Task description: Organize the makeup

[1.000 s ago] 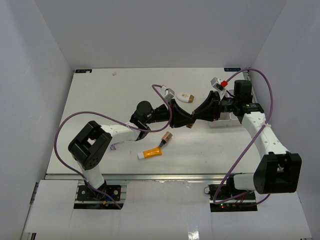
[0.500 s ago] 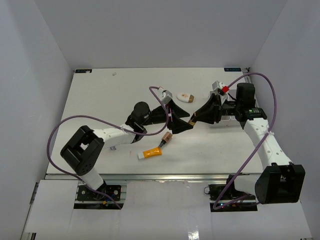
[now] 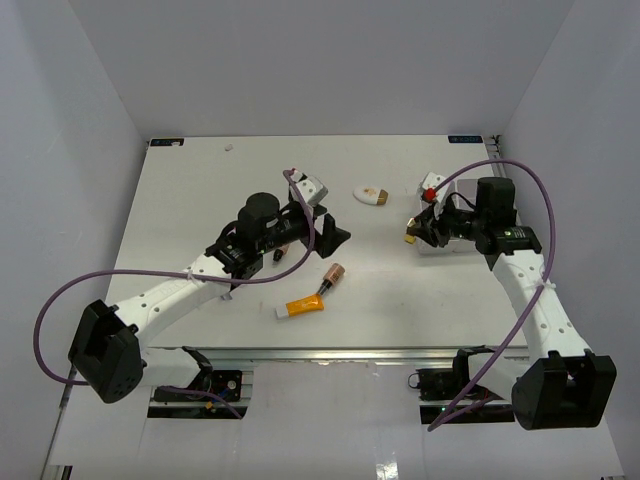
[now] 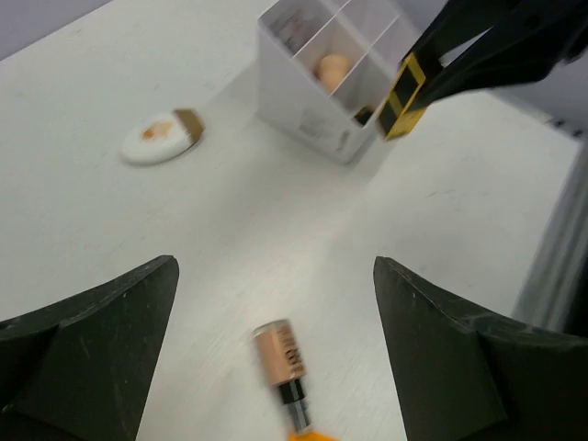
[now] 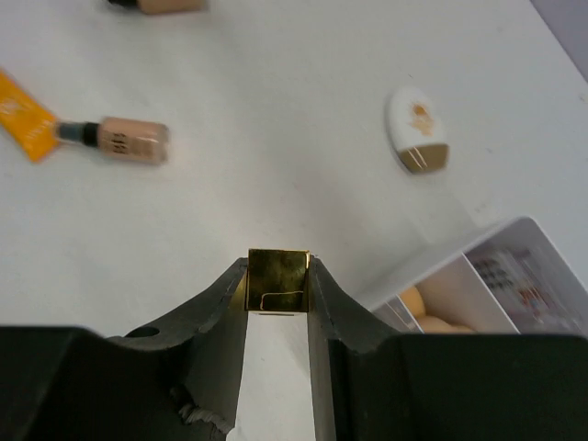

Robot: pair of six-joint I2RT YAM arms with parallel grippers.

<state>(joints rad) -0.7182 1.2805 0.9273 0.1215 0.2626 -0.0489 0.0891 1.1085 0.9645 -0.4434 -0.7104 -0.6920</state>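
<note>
Black-gold case (image 5: pixel 277 280), clamped lengthwise in your right gripper (image 5: pixel 277 268), hangs just beside the white tray (image 4: pixel 303 115), far nearer than your wide-open, empty left gripper (image 4: pixel 274 276).

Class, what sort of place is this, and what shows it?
Likely a robot lab cell: plain white walls box in a table, with the left arm and right arm bolted at its edge.

The white table (image 3: pixel 200 200) bears compact (image 3: pixel 372 194), lipstick (image 3: pixel 331 277), orange tube (image 3: pixel 302 306) and tray (image 4: pixel 303 115).
</note>
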